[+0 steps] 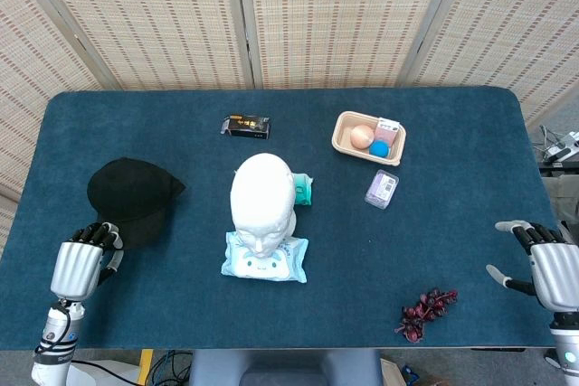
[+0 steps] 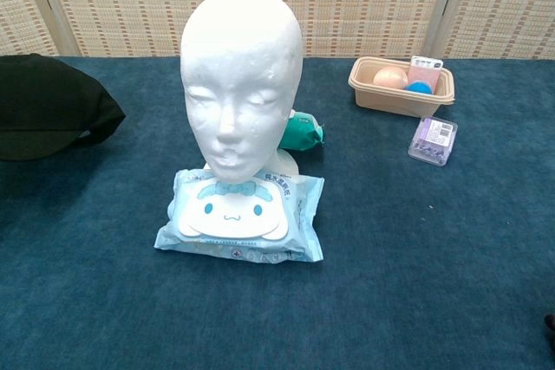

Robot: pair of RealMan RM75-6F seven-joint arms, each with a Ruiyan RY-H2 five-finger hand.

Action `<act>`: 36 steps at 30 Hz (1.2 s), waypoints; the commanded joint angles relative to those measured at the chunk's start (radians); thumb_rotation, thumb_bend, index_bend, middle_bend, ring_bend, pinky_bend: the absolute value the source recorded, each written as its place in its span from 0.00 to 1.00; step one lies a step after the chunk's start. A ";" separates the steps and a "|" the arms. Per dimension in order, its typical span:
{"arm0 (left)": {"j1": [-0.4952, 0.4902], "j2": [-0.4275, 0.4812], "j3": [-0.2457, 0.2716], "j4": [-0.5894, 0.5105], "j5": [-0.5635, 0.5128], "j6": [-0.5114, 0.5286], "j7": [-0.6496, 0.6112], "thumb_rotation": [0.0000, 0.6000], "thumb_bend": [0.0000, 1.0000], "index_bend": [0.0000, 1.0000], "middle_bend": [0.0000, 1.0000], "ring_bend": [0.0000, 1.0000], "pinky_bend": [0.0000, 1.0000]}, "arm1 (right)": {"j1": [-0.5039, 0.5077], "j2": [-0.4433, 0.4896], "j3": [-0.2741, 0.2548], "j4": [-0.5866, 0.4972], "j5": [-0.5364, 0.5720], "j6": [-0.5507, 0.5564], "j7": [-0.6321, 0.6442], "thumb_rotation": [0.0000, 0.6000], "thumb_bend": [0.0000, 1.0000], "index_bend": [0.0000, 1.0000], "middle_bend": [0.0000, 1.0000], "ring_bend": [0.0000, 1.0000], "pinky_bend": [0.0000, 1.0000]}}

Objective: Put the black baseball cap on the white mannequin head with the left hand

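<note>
Nearest us, at the worktop's front-left corner, our left hand [image 1: 80, 261] sits low with its fingers [image 1: 98, 234] closed on the cap's brim. At the front-right corner our right hand [image 1: 546, 268] hangs idle, fingers loosely spread and empty, with a dark red sprig [image 1: 425, 310] lying near the front edge beside it. The black baseball cap [image 1: 132, 200] lies crown-up near the left edge, just beyond the left fingers, and is already gripped by its brim. We judge the step in hand to be the lift: we should keep the fingers closed on the brim and lift the cap level so the soft crown keeps its shape. Toward the middle of the worktop, the white mannequin head [image 1: 261, 200] stands upright behind a blue wipes pack [image 1: 264, 259], well apart from the cap; we should carry the cap high enough to clear the crown and lower it squarely, since a sideways push could tip the head. Further back lie a beige tray [image 1: 342, 136] and a small dark box [image 1: 246, 125].
</note>
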 commanded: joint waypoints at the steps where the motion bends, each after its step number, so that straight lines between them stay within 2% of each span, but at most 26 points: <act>1: -0.001 0.000 0.000 0.000 -0.002 -0.003 0.001 1.00 0.36 0.58 0.42 0.35 0.50 | 0.000 0.000 0.000 0.000 0.000 0.000 0.000 1.00 0.09 0.33 0.36 0.31 0.38; 8: -0.002 0.000 -0.002 -0.001 -0.007 -0.005 0.004 1.00 0.43 0.58 0.42 0.35 0.50 | 0.000 0.001 0.000 0.000 0.000 0.000 0.001 1.00 0.09 0.33 0.36 0.31 0.38; 19: -0.002 -0.003 -0.013 0.009 -0.003 0.033 -0.028 1.00 0.45 0.60 0.42 0.36 0.50 | 0.000 0.000 0.000 0.000 -0.001 0.001 0.000 1.00 0.09 0.33 0.36 0.31 0.38; 36: 0.000 0.039 -0.023 -0.018 0.005 0.076 -0.047 1.00 0.46 0.65 0.43 0.37 0.50 | 0.001 -0.003 -0.001 0.001 0.001 -0.004 -0.005 1.00 0.09 0.33 0.36 0.31 0.38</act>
